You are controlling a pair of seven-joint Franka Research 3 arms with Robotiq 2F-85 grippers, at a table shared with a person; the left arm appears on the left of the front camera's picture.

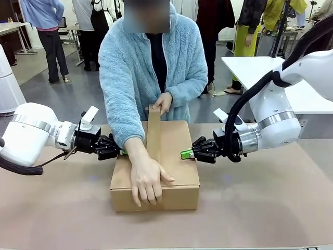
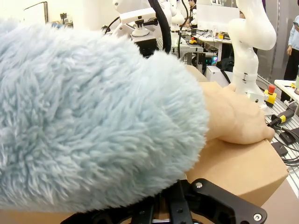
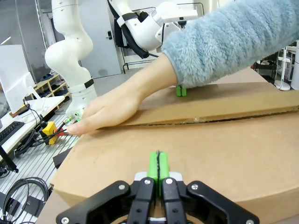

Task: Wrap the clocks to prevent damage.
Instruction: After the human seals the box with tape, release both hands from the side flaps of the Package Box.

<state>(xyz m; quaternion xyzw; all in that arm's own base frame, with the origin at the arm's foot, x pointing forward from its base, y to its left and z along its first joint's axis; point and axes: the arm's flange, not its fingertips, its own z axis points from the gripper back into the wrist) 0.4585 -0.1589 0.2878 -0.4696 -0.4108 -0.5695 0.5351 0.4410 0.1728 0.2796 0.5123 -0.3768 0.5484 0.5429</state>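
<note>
Centrally on the bench (image 1: 270, 208) stands a closed cardboard box (image 1: 174, 156); the clocks are not visible. Left gripper (image 1: 123, 152) and right gripper (image 1: 184, 154), fingers together, press its opposite sides. A person's hand (image 1: 148, 179) smooths a tape strip (image 1: 154, 133) along its top.

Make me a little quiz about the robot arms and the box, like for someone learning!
1. True or false: the right gripper is wide open.
2. What presses down on the cardboard box? A) a hand B) a book C) a cup
3. Fill in: the left gripper touches the box's ____ side.

Key:
1. False, its green pads are pressed together.
2. A
3. Left, across from the right gripper.
</note>
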